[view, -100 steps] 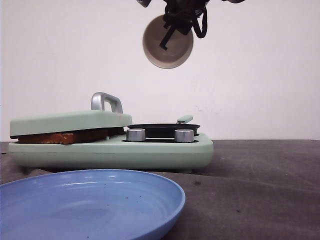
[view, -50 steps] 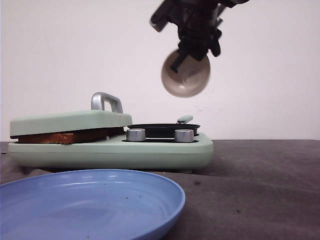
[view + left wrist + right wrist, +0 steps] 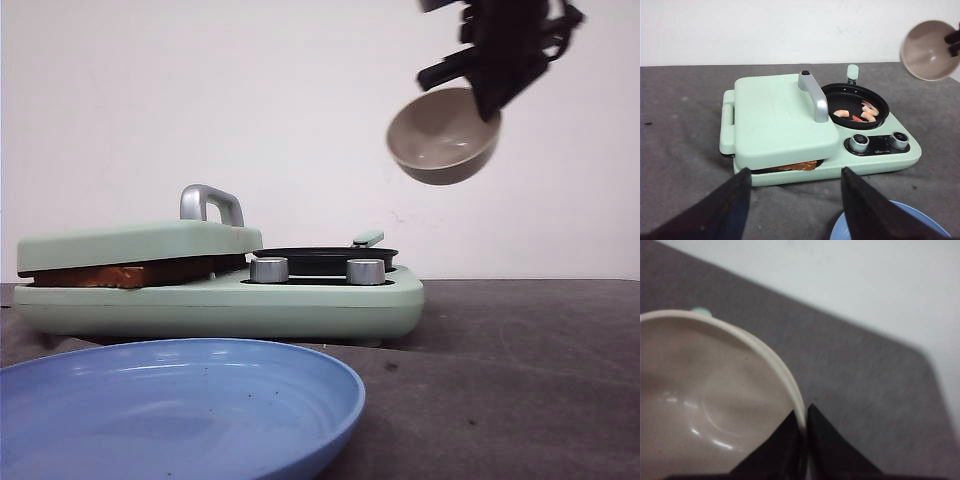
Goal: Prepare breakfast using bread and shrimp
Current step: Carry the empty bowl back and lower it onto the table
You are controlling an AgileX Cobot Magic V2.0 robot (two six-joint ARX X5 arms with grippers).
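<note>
Front view. Mint-green breakfast maker (image 3: 220, 300) on the dark grey table (image 3: 520, 370); its hinged lid (image 3: 135, 243) with a silver handle (image 3: 210, 203) lies down over the bread (image 3: 120, 273), whose brown crust edge shows in the gap beneath. Beside the lid, a small black frying pan (image 3: 325, 258) sits in the maker, two silver knobs (image 3: 268, 269) in front of it. Blue plate (image 3: 170, 410) nearest the camera. Right gripper (image 3: 500, 70), high over the right side, pinches the rim of a beige bowl (image 3: 443, 137), tilted, held in the air well above the table.

Left wrist view. Left gripper (image 3: 792, 200) spread wide, nothing between its fingers (image 3: 722, 207), held in front of the maker. Bread visible as a thin toasted strip under the lid's near edge. Shrimp (image 3: 862, 111), several pale orange pieces, lie in the pan. Bowl at the upper right edge, interior facing the camera.

Right wrist view. Fingertips (image 3: 817, 437) closed narrow on the bowl's rim, one inside and one outside. Bowl interior glossy, bare. Table beyond, blurred.
</note>
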